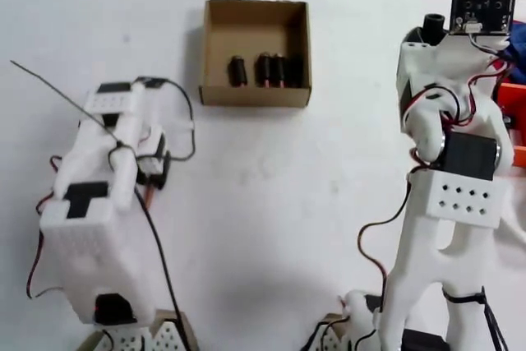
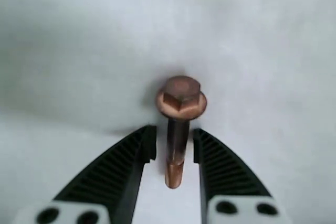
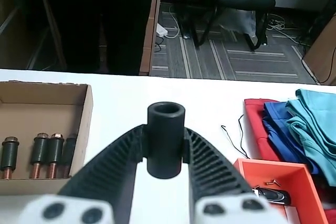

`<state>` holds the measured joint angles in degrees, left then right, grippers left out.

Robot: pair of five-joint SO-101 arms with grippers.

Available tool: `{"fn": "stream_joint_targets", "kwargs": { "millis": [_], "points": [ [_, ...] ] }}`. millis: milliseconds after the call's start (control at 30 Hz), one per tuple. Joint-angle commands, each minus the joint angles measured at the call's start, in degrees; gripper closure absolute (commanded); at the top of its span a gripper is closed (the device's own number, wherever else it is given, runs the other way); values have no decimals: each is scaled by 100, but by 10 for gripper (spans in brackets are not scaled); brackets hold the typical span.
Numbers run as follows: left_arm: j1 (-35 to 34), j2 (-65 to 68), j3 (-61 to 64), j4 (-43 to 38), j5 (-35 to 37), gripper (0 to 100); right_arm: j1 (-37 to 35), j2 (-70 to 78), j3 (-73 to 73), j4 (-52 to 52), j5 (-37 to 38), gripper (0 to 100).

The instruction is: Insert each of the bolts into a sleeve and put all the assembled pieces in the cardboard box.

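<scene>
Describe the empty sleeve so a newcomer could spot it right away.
Start at the cardboard box, then look to the right end effector. The sleeve is gripped there: a black tube with an open, empty top, unlike the assembled pieces in the box, which carry copper bolts.

— Left arm (image 1: 99,195)?
— Folded low over the bench (image 1: 271,203), wrist turned down toward it. Left gripper (image 2: 175,153) slightly parted, jaws standing either side of a bolt (image 2: 178,108) at its shank, narrow gaps showing.
— And the right arm (image 1: 448,203)?
— Stretched forward, lifted off the bench. Right gripper (image 3: 165,150) clamped on a sleeve (image 3: 165,140), held upright with the open end up, jaws pressed against both sides.
</scene>
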<state>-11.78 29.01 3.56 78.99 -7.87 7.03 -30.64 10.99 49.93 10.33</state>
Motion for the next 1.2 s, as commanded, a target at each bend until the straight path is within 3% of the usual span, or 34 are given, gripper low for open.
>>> {"fn": "stream_joint_targets", "kwargs": {
  "millis": [0, 433, 867, 1167],
  "points": [
    [0, 149, -505, -26, 0, 861, -40, -215, -53, 4, -44, 975],
    [9, 132, -804, 0, 0, 861, -48, -215, -53, 4, -44, 975],
    [0, 149, -1508, 1152, -9, 861, -40, -215, -53, 4, -44, 975],
    [35, 185, -1376, 659, -9, 861, -48, -215, -53, 4, -44, 975]
  ]
}}
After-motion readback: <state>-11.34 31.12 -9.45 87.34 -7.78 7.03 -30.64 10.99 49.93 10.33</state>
